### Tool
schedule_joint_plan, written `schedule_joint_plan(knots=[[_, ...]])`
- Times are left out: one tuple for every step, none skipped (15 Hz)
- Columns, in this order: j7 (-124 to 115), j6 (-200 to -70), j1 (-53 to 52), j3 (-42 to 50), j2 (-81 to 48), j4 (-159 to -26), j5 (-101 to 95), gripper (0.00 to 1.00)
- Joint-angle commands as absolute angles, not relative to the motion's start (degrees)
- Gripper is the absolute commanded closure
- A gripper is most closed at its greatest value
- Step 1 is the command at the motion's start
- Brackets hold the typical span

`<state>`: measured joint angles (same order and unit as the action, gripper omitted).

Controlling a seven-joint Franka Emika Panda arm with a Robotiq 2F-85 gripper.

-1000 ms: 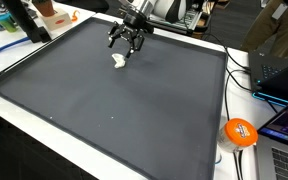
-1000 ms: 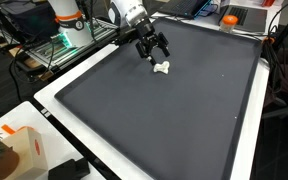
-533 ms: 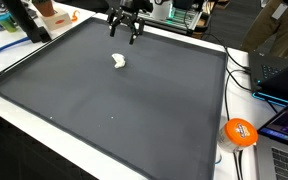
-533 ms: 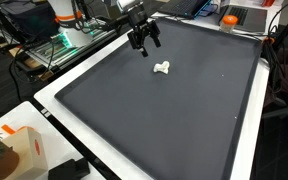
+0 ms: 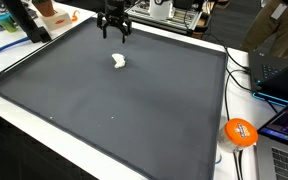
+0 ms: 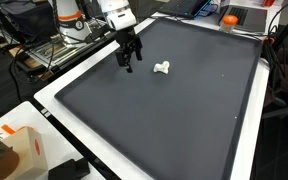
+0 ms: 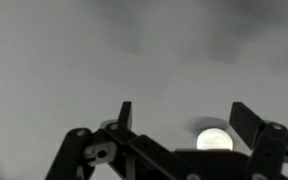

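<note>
Box: an orange-and-white box (image 6: 19,148) stands at the near left corner in an exterior view, off the mat.
Mat: a dark mat (image 6: 184,115) covers most of the white table (image 6: 92,140).
Gripper: the gripper (image 6: 129,66) hangs over the left part of the mat, pointing down.
Jaws: spread wide, holding nothing.
White piece: a small white piece (image 6: 162,68) lies on the mat near the gripper's right, not touching it. In the wrist view it is a blurred pale spot by one finger.
Jar: a jar with an orange lid (image 5: 240,131) sits on the table past the mat's right edge.
Laptop: a laptop (image 5: 286,158) lies at the far right.
</note>
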<state>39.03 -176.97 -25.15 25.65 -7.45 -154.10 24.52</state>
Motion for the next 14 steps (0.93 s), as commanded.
schedule_joint_plan(knots=[[34.19,-162.48,-31.14,34.01,-2.81,-149.84,10.23,0.0],[33.16,-157.89,-31.33,34.2,-0.29,-148.32,7.12,0.0],[38.66,-153.64,-29.73,32.09,4.15,-148.02,10.22,0.0],[33.1,-160.4,-18.61,21.05,-2.76,-147.94,8.16,0.0],[35.49,-156.98,-18.64,20.54,-0.76,-146.69,9.96,0.0],[36.93,-155.08,-18.98,20.72,1.07,-146.29,11.04,0.0],[38.19,-153.48,-19.9,20.81,2.23,-146.61,13.93,0.0],[31.66,-152.49,-18.54,18.62,1.42,-145.88,11.62,0.0],[25.0,-155.27,-15.64,15.48,-1.39,-144.72,9.19,0.0],[21.06,-157.07,-13.33,12.85,-2.02,-144.49,7.34,0.0],[16.33,-157.73,-11.02,10.82,-2.9,-143.82,3.87,0.0],[11.96,-156.96,-9.08,9.67,-3.35,-142.9,0.15,0.0],[7.16,-155.86,-7.56,9.06,-3.09,-142.19,-4.24,0.0],[2.44,-153.8,-13.18,15.57,-2.18,-141.46,-8.62,0.0]])
